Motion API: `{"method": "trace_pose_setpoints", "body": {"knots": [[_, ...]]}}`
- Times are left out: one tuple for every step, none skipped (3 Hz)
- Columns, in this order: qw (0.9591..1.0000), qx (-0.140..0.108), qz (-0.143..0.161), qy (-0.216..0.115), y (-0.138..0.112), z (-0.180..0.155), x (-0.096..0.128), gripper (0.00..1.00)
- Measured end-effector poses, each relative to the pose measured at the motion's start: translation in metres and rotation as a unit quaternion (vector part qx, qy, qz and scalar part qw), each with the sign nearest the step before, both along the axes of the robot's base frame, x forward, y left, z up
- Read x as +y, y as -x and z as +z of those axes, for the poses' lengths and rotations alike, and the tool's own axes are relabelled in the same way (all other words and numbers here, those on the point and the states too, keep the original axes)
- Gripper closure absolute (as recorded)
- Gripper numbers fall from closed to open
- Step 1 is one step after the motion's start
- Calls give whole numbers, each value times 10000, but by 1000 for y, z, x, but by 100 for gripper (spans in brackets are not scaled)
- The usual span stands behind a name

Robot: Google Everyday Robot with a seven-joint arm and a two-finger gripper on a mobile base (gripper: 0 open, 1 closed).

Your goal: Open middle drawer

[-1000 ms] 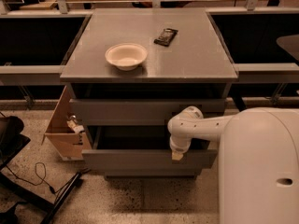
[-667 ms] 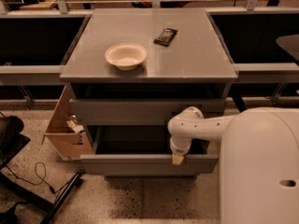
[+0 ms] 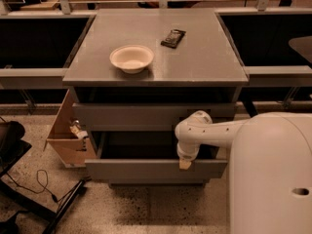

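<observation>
**Middle drawer stands open, gripper at its front edge**

A grey cabinet point(image 3: 204, 67) fills the centre of the view, its flat top seen from above. The robot's white body point(image 3: 273, 174) takes up the corner at 4 to 5 o'clock, just beside the cabinet's right side.

The middle drawer point(image 3: 141, 170) sits at 6 o'clock from the cabinet top. It juts forward of the cabinet's face, so its dark box interior shows behind the plain flat front. Above it, the upper drawer also stands partly open.

A speckled floor point(image 3: 146, 208) runs along the bottom. An open cardboard box point(image 3: 63, 145) leans against the cabinet's left side at 8 o'clock, with some small items inside.

The white arm point(image 3: 217, 128) reaches from the body toward 9 o'clock, bends at a rounded joint, and drops down into the open drawer.

On the cabinet top, a pale bowl point(image 3: 131, 58) rests at 8 o'clock from the centre of the top. A dark flat packet point(image 3: 173, 38) lies at 2 o'clock, well apart from the bowl.

The gripper point(image 3: 185, 164) touches the top edge of the drawer front, right of its middle. Whether it is clamped or spread cannot be told.
</observation>
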State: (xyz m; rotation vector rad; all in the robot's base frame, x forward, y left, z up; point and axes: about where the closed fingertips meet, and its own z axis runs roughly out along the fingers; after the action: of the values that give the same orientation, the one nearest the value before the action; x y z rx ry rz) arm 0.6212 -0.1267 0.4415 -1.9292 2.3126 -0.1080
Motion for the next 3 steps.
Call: {"method": "trace_pose_setpoints", "body": {"knots": [[10000, 0, 0, 0, 0, 0, 0, 50], [10000, 0, 0, 0, 0, 0, 0, 27], [10000, 1, 0, 0, 0, 0, 0, 4]]}}
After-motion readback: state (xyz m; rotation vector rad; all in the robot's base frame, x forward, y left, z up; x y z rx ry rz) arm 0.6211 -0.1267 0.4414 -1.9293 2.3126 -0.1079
